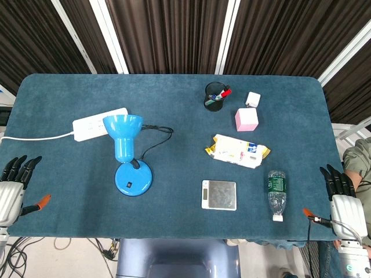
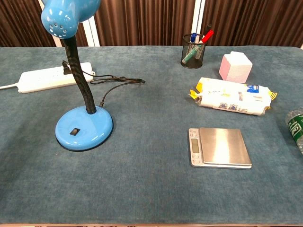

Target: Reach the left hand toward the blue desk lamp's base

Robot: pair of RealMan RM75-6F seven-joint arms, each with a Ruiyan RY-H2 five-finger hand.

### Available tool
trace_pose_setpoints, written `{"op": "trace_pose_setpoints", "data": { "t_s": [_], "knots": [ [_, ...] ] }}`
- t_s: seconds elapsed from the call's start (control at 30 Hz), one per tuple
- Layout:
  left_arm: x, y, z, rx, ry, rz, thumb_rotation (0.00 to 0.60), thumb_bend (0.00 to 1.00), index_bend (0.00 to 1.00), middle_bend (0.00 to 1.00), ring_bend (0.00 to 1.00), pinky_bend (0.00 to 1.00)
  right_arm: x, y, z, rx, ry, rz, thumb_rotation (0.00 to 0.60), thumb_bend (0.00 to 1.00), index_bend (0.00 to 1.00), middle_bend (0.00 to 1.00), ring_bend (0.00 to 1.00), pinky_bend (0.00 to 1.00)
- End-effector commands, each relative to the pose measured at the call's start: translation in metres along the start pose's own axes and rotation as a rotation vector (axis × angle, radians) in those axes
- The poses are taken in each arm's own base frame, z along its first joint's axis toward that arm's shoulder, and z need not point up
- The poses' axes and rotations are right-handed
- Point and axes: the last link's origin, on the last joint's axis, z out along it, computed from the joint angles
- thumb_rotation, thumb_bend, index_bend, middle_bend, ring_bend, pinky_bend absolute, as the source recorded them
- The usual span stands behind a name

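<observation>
While the blue desk lamp's base (image 2: 84, 127) is sitting on the blue table cloth (image 1: 69, 110) in the left half of the table, its black gooseneck (image 2: 81, 75) is rising upright to the blue shade (image 2: 66, 16), and a black rocker switch (image 2: 73, 132) is showing on the base's front. The lamp's black cord (image 2: 116, 80) is running back to a white power strip (image 1: 98, 124) lying just behind the lamp. The left hand (image 1: 13, 188) is hanging at the near left table edge, well apart from the base, its fingers stretched out and slightly spread, holding nothing. The right hand (image 1: 343, 205) is sitting at the near right edge, fingers likewise extended and gripping nothing. Neither hand is appearing in the chest view. Right of the lamp, a small digital scale (image 2: 219, 147) is lying flat. Beyond it, a white and yellow snack packet (image 2: 233, 96) is lying on its side, with a pink cube (image 2: 235, 67) behind it and a black mesh pen cup (image 2: 193, 51) holding markers further back. A small white cube (image 1: 253, 99) is sitting just behind the pink one. A plastic water bottle (image 1: 277, 194) is lying near the right hand.
</observation>
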Motion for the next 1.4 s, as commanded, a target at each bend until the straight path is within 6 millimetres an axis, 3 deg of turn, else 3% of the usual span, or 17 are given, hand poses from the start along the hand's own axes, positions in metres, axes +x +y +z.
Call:
{"op": "trace_pose_setpoints", "data": {
  "t_s": [0.03,1.1,1.2,1.4],
  "knots": [
    [-0.001,-0.002,0.001,0.006,-0.010,0.004,0.600,0.22,0.07,0.12,0.00,0.02,0.000,0.000,0.000,0.001,0.001,0.003,0.600,0.11,0.01,0.02,0.04,0.00],
    [-0.003,0.001,0.001,-0.019,-0.039,0.028,0.600,0.22,0.07,0.12,0.01,0.08,0.004,0.001,0.000,-0.003,0.008,0.020,0.600,0.11,0.01,0.02,0.04,0.00],
    [-0.004,0.005,0.002,-0.040,-0.031,0.023,0.600,0.22,0.09,0.19,0.11,0.20,0.004,0.001,0.000,-0.004,0.010,0.021,0.600,0.11,0.01,0.02,0.04,0.00],
    [-0.026,0.033,0.001,-0.202,-0.097,-0.039,0.600,0.34,0.15,0.49,0.49,0.58,0.004,0.002,0.001,-0.010,0.005,0.030,0.600,0.11,0.01,0.02,0.04,0.00]
  ]
}}
